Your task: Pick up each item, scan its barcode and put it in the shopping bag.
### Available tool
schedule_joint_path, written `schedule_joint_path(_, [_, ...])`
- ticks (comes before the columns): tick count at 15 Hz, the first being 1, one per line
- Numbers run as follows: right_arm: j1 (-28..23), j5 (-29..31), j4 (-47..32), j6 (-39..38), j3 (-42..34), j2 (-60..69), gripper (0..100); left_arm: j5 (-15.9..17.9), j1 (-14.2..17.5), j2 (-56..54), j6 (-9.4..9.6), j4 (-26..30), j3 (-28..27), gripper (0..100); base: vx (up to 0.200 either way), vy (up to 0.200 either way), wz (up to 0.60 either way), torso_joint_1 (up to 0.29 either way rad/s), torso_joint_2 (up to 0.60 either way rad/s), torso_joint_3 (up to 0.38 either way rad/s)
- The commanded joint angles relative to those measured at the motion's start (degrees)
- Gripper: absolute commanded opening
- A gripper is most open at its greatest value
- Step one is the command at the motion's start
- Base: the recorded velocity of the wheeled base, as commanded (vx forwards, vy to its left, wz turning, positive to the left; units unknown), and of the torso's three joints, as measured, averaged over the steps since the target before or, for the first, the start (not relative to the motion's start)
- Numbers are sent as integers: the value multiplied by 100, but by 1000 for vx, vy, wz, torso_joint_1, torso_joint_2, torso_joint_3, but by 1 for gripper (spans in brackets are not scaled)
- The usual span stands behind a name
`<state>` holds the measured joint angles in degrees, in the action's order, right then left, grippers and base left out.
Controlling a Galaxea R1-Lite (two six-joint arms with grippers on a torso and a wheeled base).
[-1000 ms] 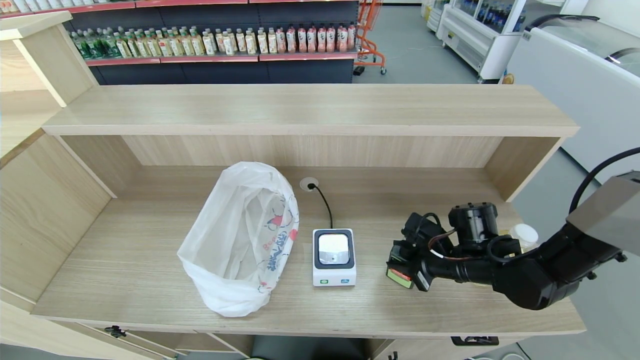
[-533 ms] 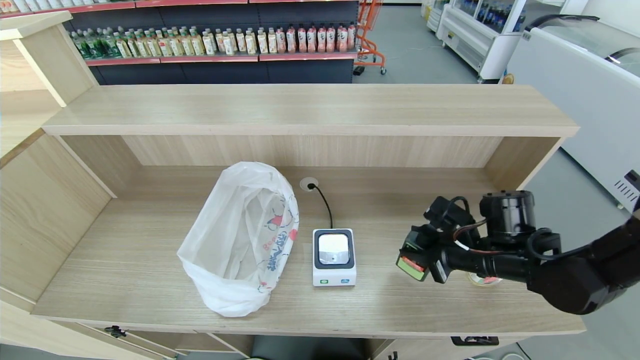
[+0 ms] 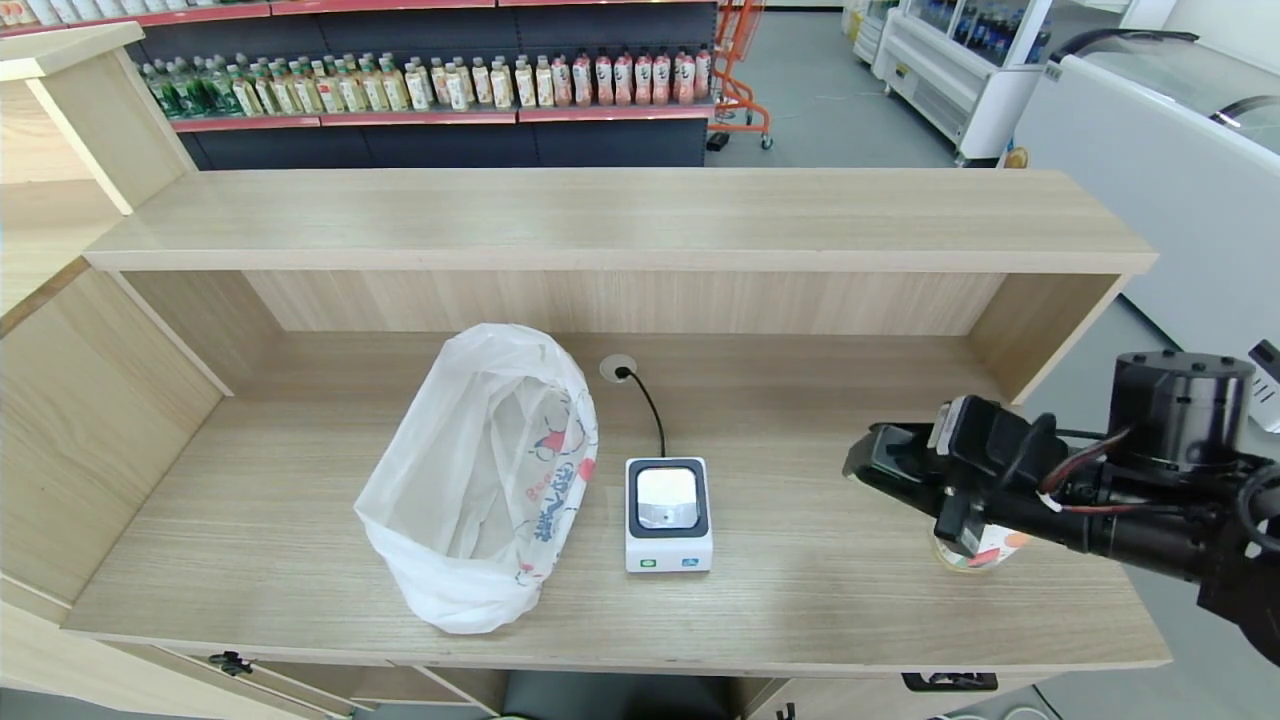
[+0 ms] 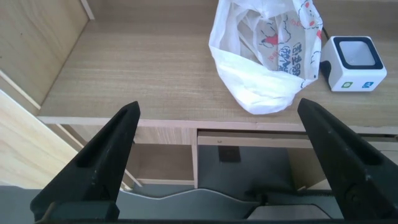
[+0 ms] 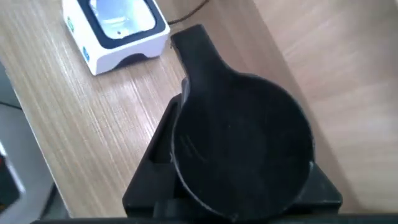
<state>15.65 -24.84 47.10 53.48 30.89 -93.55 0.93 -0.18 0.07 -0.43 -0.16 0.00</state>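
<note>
The task looks barely begun, as far as the views allow a judgement; the shopping bag (image 3: 480,480) stands open on the desk (image 3: 250,540), left of centre, and its inside appears bare, though the folds of plastic hide the bottom and something flat could lie there unseen; the scanner (image 3: 668,512) sits just beside the bag on its right, window up, with nothing held over it; the one item I can make out, a small round container (image 3: 975,552) with a red and white label, stands on the desk well to the right of the scanner, partly covered by the right arm; the right gripper (image 3: 872,455) hangs above the desk just to the left of that container, between it and the scanner, and I cannot tell whether it holds anything, since a dark round shape blocks its wrist view; the left gripper (image 4: 217,109) is off the work, held high in front of the desk's front edge, its fingers (image 4: 99,162) spread wide and holding nothing; so the container is neither scanned nor bagged, and picking it up, passing its barcode over the scanner and dropping it in the bag all remain to be done.
</note>
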Motion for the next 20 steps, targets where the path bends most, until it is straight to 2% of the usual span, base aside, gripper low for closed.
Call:
schedule_joint_path(1, [-45,-477,9,567,-92,258,0,4,1,1,-1,-2,0,100,0,0,0,0,0,0])
schedule_joint_path(4, [-185,-2068,-70,2940,-66,276,0,-5,1,1,-1,-2,0,100,0,0,0,0,0,0])
schedule_joint_path(5, [-185,-2209,-87,3300,-66,276,0,4,1,1,-1,-2,0,100,0,0,0,0,0,0])
schedule_joint_path(6, [-194,-2648,-105,4584,-48,223,0,4,1,1,-1,-2,0,100,0,0,0,0,0,0])
schedule_joint_path(8, [-115,-3299,-325,6078,13,12,0,-5,1,1,-1,-2,0,100,0,0,0,0,0,0])
schedule_joint_path(9, [-54,-3457,-483,6508,57,-40,0,4,1,1,-1,-2,0,100,0,0,0,0,0,0])
schedule_joint_path(10, [69,-3615,-1072,7704,154,-146,0,4,1,1,-1,-2,0,100,0,0,0,0,0,0])
schedule_joint_path(11, [96,-3633,-1467,8574,233,-172,0,-5,1,1,-1,-2,0,100,0,0,0,0,0,0])
schedule_joint_path(14, [439,-3932,-2970,10639,444,-260,0,-5,1,1,-1,-2,0,100,0,0,0,0,0,0])
schedule_joint_path(15, [544,-3940,-3287,11079,497,-251,0,-5,1,1,-1,-2,0,100,0,0,0,0,0,0])
schedule_joint_path(17, [597,-3949,-3541,11152,479,-120,0,-5,1,1,-1,-2,0,100,0,0,0,0,0,0])
schedule_joint_path(20, [755,-3932,-3498,11152,585,-199,0,4,1,1,-1,-2,0,100,0,0,0,0,0,0])
